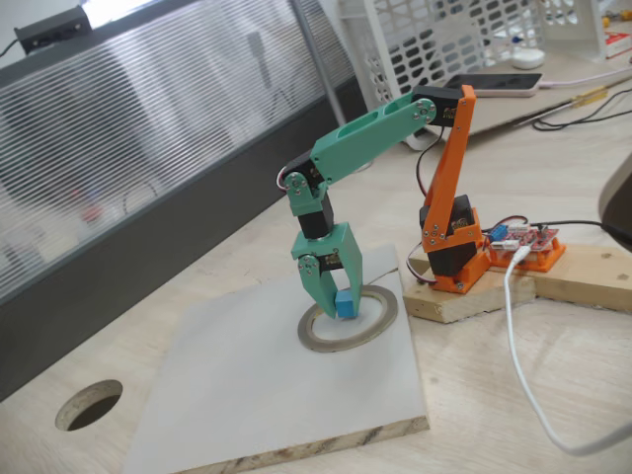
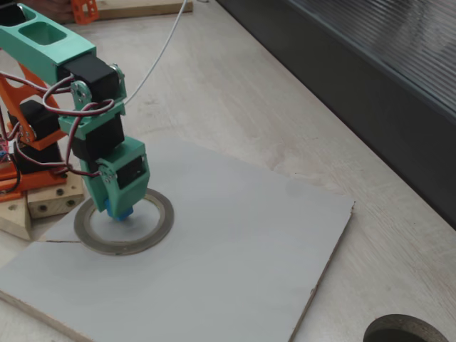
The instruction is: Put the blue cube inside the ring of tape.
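Note:
The ring of tape (image 1: 348,318) (image 2: 123,222) lies flat on a pale grey board (image 1: 247,385) (image 2: 228,249). My teal gripper (image 1: 341,304) (image 2: 121,211) points straight down over the ring's opening. Its fingers are shut on the blue cube (image 1: 346,305) (image 2: 122,211). In both fixed views the cube hangs at the fingertips, low inside the ring's opening, close to the board. Whether it touches the board is unclear.
A dark round hole (image 1: 89,404) (image 2: 406,331) is cut through the wooden tabletop near the board. The orange arm base (image 1: 454,247) sits on a wooden block with a red circuit board (image 1: 528,242) and a white cable (image 1: 523,365). A white crate (image 1: 434,39) stands behind.

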